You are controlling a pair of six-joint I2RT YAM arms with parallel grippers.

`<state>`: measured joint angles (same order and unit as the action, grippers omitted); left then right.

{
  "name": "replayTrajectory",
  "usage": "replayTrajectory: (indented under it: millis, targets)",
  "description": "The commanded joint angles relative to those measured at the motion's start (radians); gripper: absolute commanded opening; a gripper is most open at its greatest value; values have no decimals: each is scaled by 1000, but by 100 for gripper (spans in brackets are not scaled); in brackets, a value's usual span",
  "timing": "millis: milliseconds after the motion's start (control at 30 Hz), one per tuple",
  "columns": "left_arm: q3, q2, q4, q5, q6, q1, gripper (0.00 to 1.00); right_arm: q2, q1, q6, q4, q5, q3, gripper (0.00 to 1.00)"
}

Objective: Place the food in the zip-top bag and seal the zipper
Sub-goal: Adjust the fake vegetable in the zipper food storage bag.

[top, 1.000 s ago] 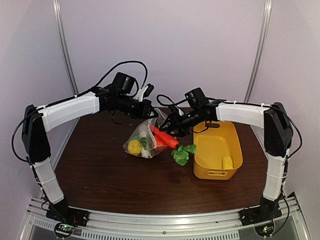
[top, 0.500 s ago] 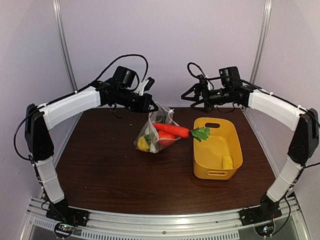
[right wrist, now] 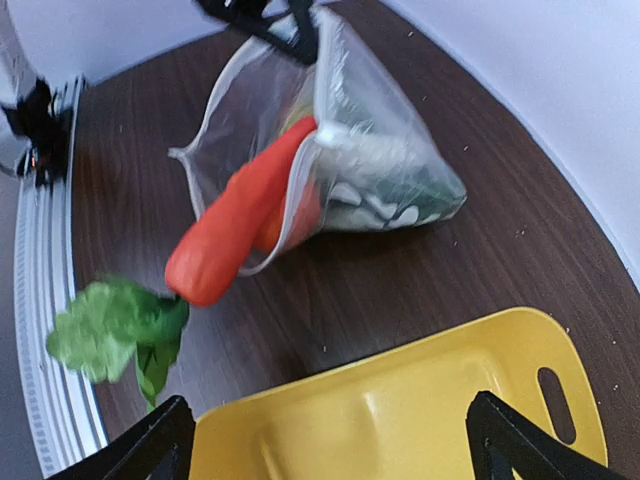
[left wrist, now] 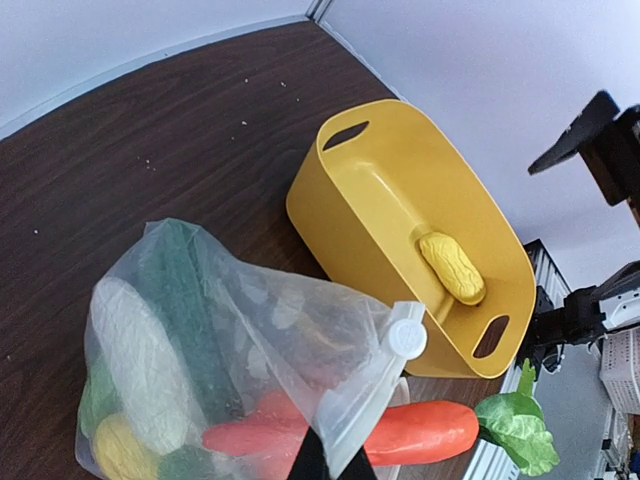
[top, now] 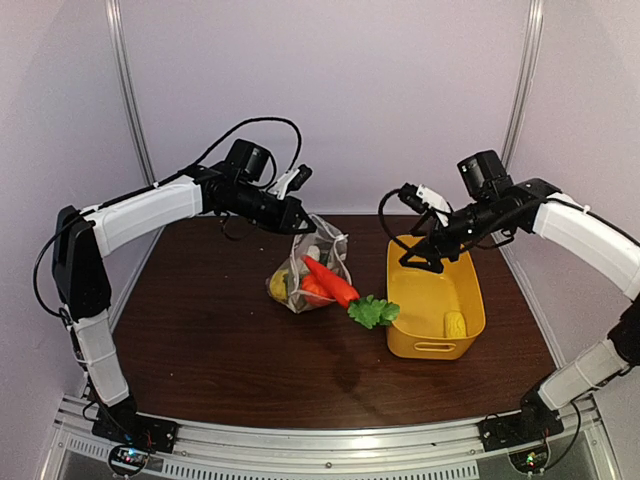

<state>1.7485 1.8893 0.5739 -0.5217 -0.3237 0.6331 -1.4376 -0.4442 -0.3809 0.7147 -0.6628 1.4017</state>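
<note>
The left gripper (left wrist: 335, 465) has its jaws closed on the mouth edge of the zip-top bag (left wrist: 220, 330), pinching the zipper (left wrist: 365, 400) a little along from the white slider tab (left wrist: 407, 338). The bag hangs from this grip with its lower end on the table (top: 220, 340), left of the yellow basket (top: 400, 320). The right gripper (right wrist: 330, 440) has its fingers spread wide and empty, poised over the basket's far end. The carrot (top: 330, 282) lies with its long axis diagonal, through the bag's mouth: tapered tip within, leafy green top (top: 373, 312) outside, pointing toward the basket and just beside its wall. A white piece (left wrist: 135, 350), a dark green piece (left wrist: 185, 300) and a yellow piece (left wrist: 120, 450) sit inside the bag. A corn piece (top: 455, 324) lies at the basket's near end.
</note>
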Motion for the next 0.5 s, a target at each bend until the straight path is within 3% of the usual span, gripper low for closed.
replayTrajectory:
  millis: [0, 300, 467]
  targets:
    - [-77, -49, -75, -58, -11, -35, 0, 121, -100, -424, 133, 193, -119, 95]
    - [-103, -58, -88, -83, -27, -42, 0, 29, -342, -447, 131, 357, -127, 85]
    - [-104, -56, -90, -87, -30, -47, 0, -35, -417, -423, 92, 439, -93, 70]
